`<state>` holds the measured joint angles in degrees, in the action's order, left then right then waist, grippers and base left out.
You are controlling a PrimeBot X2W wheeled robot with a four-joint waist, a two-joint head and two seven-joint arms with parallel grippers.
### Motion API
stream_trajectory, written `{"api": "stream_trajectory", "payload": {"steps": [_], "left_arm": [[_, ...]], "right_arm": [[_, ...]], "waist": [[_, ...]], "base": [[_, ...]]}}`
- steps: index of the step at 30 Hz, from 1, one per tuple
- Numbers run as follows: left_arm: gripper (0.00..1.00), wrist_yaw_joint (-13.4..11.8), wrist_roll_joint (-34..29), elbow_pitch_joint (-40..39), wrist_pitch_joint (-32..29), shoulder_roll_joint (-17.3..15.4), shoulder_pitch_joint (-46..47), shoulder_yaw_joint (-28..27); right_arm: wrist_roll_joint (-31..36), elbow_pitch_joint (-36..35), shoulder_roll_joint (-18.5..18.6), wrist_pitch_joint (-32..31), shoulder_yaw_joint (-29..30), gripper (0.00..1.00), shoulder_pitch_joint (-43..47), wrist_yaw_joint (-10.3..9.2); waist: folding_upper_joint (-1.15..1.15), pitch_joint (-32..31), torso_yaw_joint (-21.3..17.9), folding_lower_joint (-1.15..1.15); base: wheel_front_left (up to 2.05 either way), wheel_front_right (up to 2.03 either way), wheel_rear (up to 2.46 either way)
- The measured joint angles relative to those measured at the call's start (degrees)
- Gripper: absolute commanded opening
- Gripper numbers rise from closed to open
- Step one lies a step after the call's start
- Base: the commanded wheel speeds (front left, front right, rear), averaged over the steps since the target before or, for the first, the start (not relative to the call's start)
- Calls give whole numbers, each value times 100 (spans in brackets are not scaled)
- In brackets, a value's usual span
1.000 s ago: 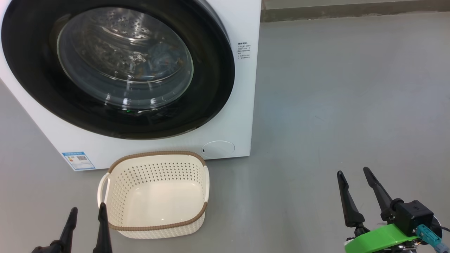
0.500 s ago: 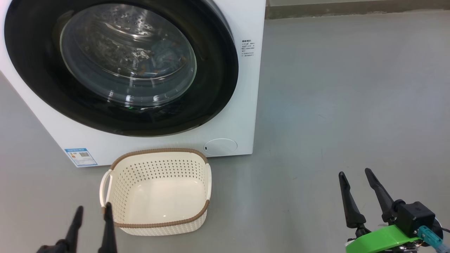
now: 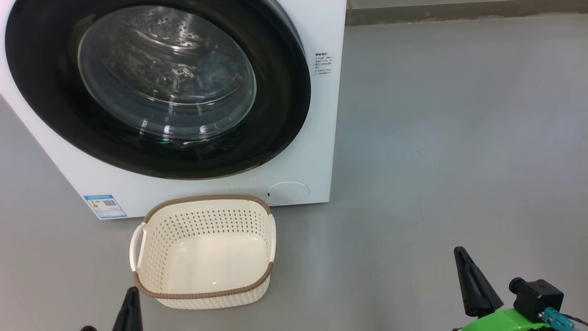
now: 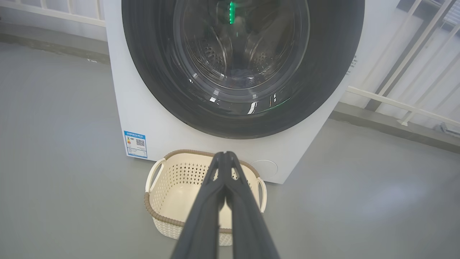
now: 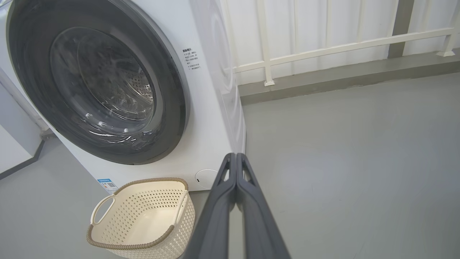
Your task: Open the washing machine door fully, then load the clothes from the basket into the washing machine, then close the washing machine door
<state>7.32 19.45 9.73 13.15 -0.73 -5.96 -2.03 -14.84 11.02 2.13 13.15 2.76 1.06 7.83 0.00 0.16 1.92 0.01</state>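
Note:
The washing machine [image 3: 321,138] stands with its glossy black door [image 3: 285,92] closed. Behind the glass window lie the light blue clothes [image 3: 216,73] with orange-brown marks, inside the steel drum. The cream basket [image 3: 206,201] sits on the floor just in front of the machine, with nothing in it. My left gripper [image 4: 224,154] is shut on nothing, low and in front of the basket [image 4: 151,208]; its tip [image 3: 131,299] pokes up at the bottom left. My right gripper [image 5: 236,155] is also shut on nothing, over bare floor far to the right [image 3: 464,262].
Grey floor [image 3: 436,138] spreads to the right of the machine. A raised grey kerb [image 5: 341,75] and a white railing [image 5: 323,50] run behind it. A blue label [image 3: 105,206] and a round cover [image 3: 287,192] sit low on the machine's front.
Both grippers have gone from open to shut and sunk toward the bottom edge of the head view. Door, clothes and basket stay as they were.

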Motion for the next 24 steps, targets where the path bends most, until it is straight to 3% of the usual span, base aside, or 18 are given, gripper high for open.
{"api": "stream_trajectory", "payload": {"steps": [24], "left_arm": [[0, 0, 1497, 120, -365, -22, 144, -12]], "right_arm": [[-1558, 86, 1, -402, 119, 0, -26, 0]], "waist": [[0, 7, -40, -1]], "base": [[0, 0, 0]]}}
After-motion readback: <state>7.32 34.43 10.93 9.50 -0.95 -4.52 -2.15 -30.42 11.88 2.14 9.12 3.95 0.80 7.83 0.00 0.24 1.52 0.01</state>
